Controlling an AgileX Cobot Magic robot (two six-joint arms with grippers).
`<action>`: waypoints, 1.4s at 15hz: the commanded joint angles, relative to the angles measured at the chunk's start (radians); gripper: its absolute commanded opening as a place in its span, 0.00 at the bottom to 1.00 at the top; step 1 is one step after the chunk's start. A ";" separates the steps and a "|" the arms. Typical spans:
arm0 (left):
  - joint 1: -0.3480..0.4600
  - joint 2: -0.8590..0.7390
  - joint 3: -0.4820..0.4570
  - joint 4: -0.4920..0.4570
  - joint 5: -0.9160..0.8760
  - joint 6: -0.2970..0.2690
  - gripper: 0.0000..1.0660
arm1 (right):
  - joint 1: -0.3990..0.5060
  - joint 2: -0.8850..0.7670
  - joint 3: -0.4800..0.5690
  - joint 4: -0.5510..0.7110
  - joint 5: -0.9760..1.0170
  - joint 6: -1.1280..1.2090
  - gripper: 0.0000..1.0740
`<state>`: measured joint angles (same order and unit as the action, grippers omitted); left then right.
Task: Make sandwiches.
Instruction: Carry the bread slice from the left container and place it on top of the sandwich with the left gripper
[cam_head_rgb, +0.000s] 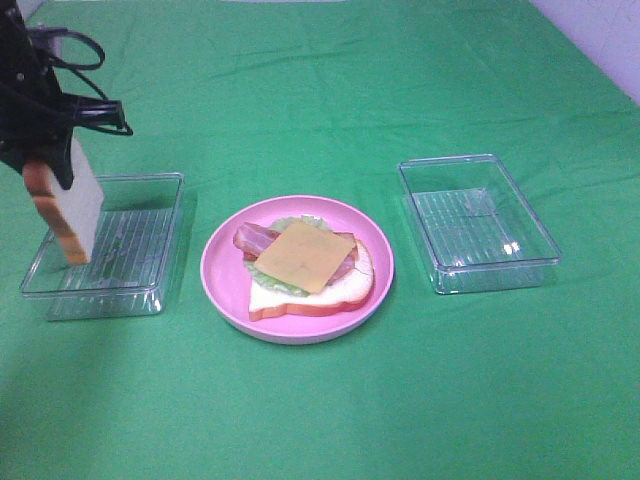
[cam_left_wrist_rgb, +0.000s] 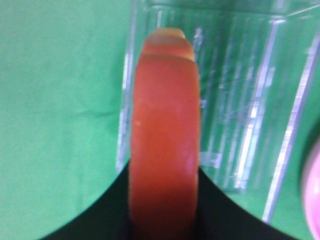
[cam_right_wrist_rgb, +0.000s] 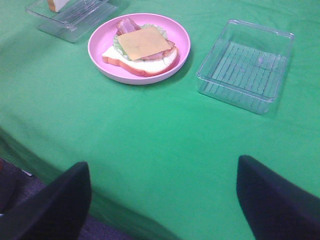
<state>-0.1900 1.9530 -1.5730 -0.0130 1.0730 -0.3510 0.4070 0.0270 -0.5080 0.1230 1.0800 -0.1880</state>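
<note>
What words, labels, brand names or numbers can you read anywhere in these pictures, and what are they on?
None: no readable text in any view.
The bread slice, the cheese slice, the pink plate and the two clear trays bear no visible print.
The green cloth is plain.

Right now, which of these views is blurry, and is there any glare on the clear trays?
Left wrist view: the held bread slice fills the middle, soft and out of focus, and bright streaks glare off the left tray behind it. Exterior high view: sharp overall, with a small glint on the right tray. Right wrist view: the pink plate is clear, while the right gripper's fingers are dark and blurred.
</note>
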 joint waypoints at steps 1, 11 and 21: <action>-0.001 -0.043 -0.006 -0.224 -0.069 0.137 0.00 | -0.001 -0.009 0.003 0.003 -0.011 -0.007 0.71; -0.108 -0.014 0.329 -1.143 -0.380 0.774 0.00 | -0.001 -0.009 0.003 0.003 -0.011 -0.007 0.71; -0.235 0.126 0.329 -1.251 -0.437 0.779 0.00 | -0.001 -0.009 0.003 0.003 -0.011 -0.007 0.71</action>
<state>-0.4170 2.0700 -1.2470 -1.2660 0.6040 0.4230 0.4070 0.0270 -0.5080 0.1230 1.0800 -0.1880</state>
